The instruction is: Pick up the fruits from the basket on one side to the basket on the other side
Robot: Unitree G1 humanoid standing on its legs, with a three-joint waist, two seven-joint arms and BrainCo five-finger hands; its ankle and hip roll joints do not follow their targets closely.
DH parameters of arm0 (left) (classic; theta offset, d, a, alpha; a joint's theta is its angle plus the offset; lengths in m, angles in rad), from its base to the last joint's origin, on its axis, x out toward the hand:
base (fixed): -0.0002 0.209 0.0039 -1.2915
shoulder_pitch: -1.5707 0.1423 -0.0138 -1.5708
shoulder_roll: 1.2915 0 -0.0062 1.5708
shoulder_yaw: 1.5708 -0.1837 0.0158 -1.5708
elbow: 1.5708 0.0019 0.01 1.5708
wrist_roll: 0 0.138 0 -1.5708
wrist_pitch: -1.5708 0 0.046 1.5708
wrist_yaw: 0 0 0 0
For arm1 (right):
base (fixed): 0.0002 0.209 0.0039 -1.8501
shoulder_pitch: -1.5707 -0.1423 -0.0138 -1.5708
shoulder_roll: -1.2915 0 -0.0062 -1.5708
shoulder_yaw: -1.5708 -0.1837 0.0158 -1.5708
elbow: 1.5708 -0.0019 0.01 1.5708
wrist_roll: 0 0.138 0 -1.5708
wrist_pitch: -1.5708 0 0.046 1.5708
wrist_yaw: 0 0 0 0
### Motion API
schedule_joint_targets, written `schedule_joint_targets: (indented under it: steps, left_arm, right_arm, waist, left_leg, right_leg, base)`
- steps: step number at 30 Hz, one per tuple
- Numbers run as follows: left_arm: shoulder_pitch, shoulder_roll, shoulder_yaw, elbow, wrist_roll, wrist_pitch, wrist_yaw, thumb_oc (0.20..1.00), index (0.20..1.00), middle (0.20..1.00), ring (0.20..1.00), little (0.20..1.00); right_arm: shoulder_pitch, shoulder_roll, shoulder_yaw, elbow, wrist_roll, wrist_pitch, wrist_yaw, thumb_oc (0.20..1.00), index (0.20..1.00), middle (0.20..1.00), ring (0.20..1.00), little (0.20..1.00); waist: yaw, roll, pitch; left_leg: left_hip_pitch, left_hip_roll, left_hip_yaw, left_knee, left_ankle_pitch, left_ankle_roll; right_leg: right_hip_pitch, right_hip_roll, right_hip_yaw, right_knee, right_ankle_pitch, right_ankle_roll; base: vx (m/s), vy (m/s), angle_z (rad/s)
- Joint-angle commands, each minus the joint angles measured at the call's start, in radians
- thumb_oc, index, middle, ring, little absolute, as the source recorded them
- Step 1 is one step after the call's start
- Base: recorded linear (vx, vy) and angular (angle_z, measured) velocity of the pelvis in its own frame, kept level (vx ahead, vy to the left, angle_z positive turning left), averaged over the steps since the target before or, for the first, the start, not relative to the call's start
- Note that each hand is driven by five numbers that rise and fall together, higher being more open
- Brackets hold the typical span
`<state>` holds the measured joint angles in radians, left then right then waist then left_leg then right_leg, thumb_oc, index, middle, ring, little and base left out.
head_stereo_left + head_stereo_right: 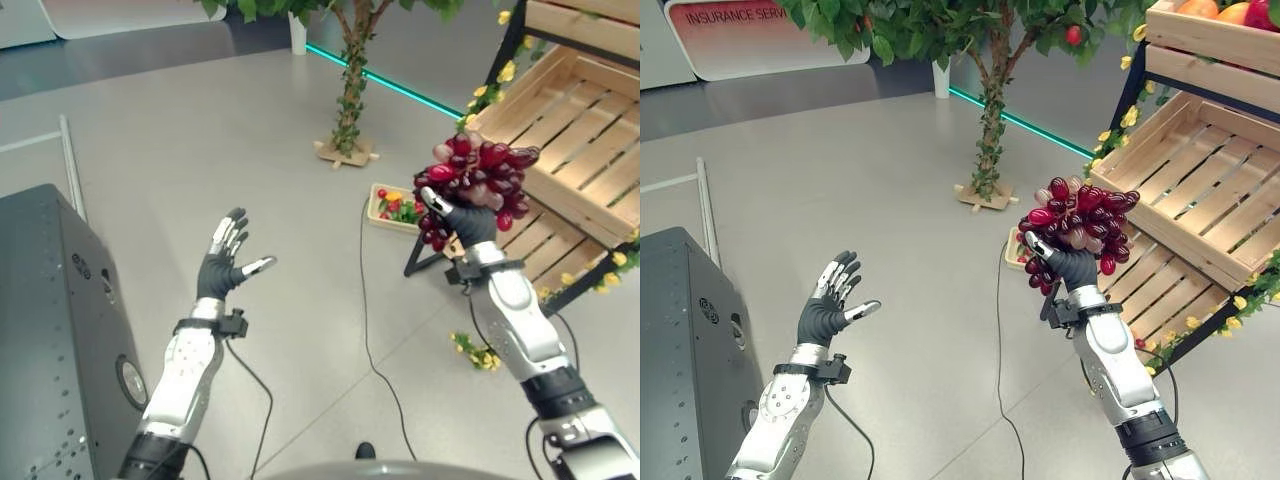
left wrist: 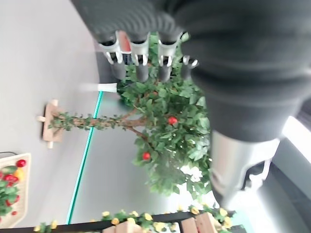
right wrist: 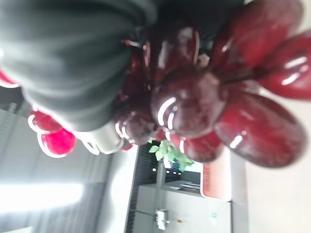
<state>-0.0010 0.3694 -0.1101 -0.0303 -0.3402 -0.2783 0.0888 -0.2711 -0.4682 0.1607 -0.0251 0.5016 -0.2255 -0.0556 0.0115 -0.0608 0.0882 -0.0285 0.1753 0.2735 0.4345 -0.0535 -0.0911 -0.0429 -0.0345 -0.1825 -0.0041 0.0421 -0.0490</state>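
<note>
A bunch of dark red grapes [image 1: 480,172] is held up in the air by my right hand [image 1: 468,224], whose fingers are curled round it from below. In the right wrist view the grapes [image 3: 204,97] press close against the dark cover. They hang in front of the empty slatted wooden crates [image 1: 570,130] on the black rack at the right. My left hand [image 1: 224,262] is raised over the bare grey floor at the left, palm facing inward, fingers spread straight and holding nothing. A small tray of red and green fruit [image 1: 395,208] lies on the floor behind the grapes.
A small artificial tree [image 1: 350,90] on a wooden cross base stands on the floor at the back. A dark grey cabinet [image 1: 50,330] fills the lower left. An upper crate [image 1: 1215,25] holds orange fruit. Yellow flowers [image 1: 478,352] trail around the rack's foot.
</note>
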Motion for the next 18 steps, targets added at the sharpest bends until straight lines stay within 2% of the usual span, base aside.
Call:
schedule_joint_targets:
  steps: [1, 2, 3, 4, 5, 6, 7, 9, 10, 13, 18]
  left_arm:
    - [0.015, 0.014, -0.008, -0.045, -0.027, -0.072, 0.024, 1.000, 1.000, 1.000, 1.000, 1.000]
    - [0.027, 0.012, -0.002, -0.052, -0.027, -0.075, 0.025, 1.000, 1.000, 1.000, 1.000, 1.000]
    - [0.036, 0.014, 0.005, -0.050, -0.022, -0.077, 0.037, 1.000, 1.000, 1.000, 1.000, 1.000]
    - [0.042, 0.020, 0.011, -0.048, -0.023, -0.082, 0.039, 1.000, 1.000, 1.000, 1.000, 1.000]
    - [0.037, 0.022, 0.005, -0.049, -0.016, -0.094, 0.056, 1.000, 1.000, 1.000, 1.000, 1.000]
    - [0.043, 0.022, 0.004, -0.044, -0.019, -0.095, 0.048, 1.000, 1.000, 1.000, 1.000, 1.000]
    - [0.041, 0.036, 0.003, -0.044, -0.006, -0.090, 0.046, 1.000, 1.000, 1.000, 1.000, 1.000]
    - [0.040, 0.035, 0.005, -0.044, -0.007, -0.090, 0.045, 1.000, 1.000, 1.000, 1.000, 1.000]
    - [0.042, 0.039, 0.007, -0.043, -0.016, -0.095, 0.031, 1.000, 1.000, 1.000, 1.000, 1.000]
    - [0.061, 0.040, 0.021, -0.048, -0.022, -0.092, 0.034, 1.000, 1.000, 1.000, 1.000, 1.000]
    - [0.101, 0.030, 0.048, -0.067, -0.043, -0.082, 0.031, 1.000, 1.000, 1.000, 1.000, 1.000]
  right_arm:
    - [-0.105, -0.006, -0.029, -0.053, 0.010, -0.096, -0.039, 0.200, 0.200, 0.200, 0.200, 0.200]
    - [-0.124, -0.006, -0.019, -0.038, 0.010, -0.097, -0.041, 0.200, 0.200, 0.200, 0.200, 0.200]
    - [-0.145, -0.006, -0.012, -0.020, 0.000, -0.100, -0.053, 0.200, 0.200, 0.200, 0.200, 0.200]
    - [-0.156, -0.023, -0.015, -0.006, -0.003, -0.102, -0.057, 0.200, 0.200, 0.200, 0.200, 0.200]
    - [-0.146, -0.040, -0.027, 0.004, -0.025, -0.115, -0.077, 0.200, 0.200, 0.200, 0.200, 0.200]
    - [-0.153, -0.051, -0.021, -0.008, -0.021, -0.096, -0.061, 0.200, 0.200, 0.200, 0.200, 0.200]
    - [-0.180, -0.052, -0.012, 0.034, -0.015, -0.086, -0.062, 0.200, 0.200, 0.200, 0.200, 0.200]
    - [-0.184, -0.053, -0.009, 0.039, -0.014, -0.088, -0.061, 0.200, 0.200, 0.200, 0.200, 0.200]
    - [-0.166, -0.076, -0.033, 0.056, -0.018, -0.083, -0.068, 0.200, 0.200, 0.200, 0.200, 0.200]
    - [-0.184, -0.082, -0.017, 0.091, -0.025, -0.064, -0.080, 0.200, 0.200, 0.200, 0.200, 0.200]
    - [-0.152, -0.088, -0.034, 0.095, -0.024, -0.035, -0.068, 0.200, 0.200, 0.200, 0.200, 0.200]
  waist:
    - [0.035, -0.039, -0.002]
    - [0.048, -0.041, -0.006]
    - [0.061, -0.037, -0.009]
    - [0.060, -0.035, -0.011]
    - [0.050, -0.031, -0.009]
    - [0.051, -0.034, -0.008]
    - [0.052, -0.027, -0.015]
    - [0.053, -0.027, -0.013]
    - [0.033, -0.020, -0.042]
    - [0.044, -0.026, -0.063]
    - [0.056, -0.029, -0.068]
  left_leg:
    - [-0.141, -0.141, -0.146, 0.038, 0.038, 0.029]
    - [-0.142, -0.181, -0.184, -0.030, 0.026, 0.044]
    - [-0.137, -0.196, -0.237, -0.126, 0.003, 0.055]
    - [-0.142, -0.175, -0.266, -0.237, 0.054, 0.048]
    - [-0.155, -0.152, -0.238, -0.276, 0.096, 0.037]
    - [-0.115, -0.175, -0.265, -0.260, 0.057, 0.044]
    - [-0.090, -0.173, -0.293, -0.327, 0.072, 0.046]
    - [-0.080, -0.173, -0.290, -0.340, 0.077, 0.046]
    - [-0.017, -0.159, -0.251, -0.424, 0.087, 0.043]
    - [0.045, -0.182, -0.279, -0.500, 0.093, 0.055]
    - [0.064, -0.198, -0.250, -0.500, 0.067, 0.077]
  right_leg:
    - [0.101, 0.005, 0.045, -0.005, -0.061, 0.068]
    - [0.109, 0.003, 0.064, -0.010, -0.060, 0.075]
    - [0.113, 0.014, 0.090, -0.004, -0.068, 0.083]
    - [0.114, 0.019, 0.109, 0.001, -0.070, 0.088]
    - [0.125, 0.017, 0.105, 0.011, -0.073, 0.094]
    - [0.119, 0.015, 0.116, 0.028, -0.082, 0.095]
    - [0.108, 0.025, 0.125, 0.020, -0.080, 0.094]
    - [0.110, 0.025, 0.128, 0.020, -0.080, 0.094]
    - [0.107, 0.025, 0.111, -0.003, -0.071, 0.100]
    - [0.117, 0.022, 0.137, -0.038, -0.060, 0.108]
    - [0.125, 0.006, 0.165, -0.066, -0.035, 0.135]
  base:
    - [0.13, 0.035, -0.42]
    - [0.22, 0.063, -0.31]
    - [0.18, 0.079, -0.88]
    - [0.17, 0.086, -0.96]
    - [0.14, 0.045, -1.18]
    - [0.10, 0.067, -0.49]
    - [0.06, 0.041, -0.46]
    - [0.04, 0.073, -0.61]
    - [0.10, 0.132, -0.69]
    - [0.10, 0.140, -0.23]
    - [0.05, 0.100, -0.20]
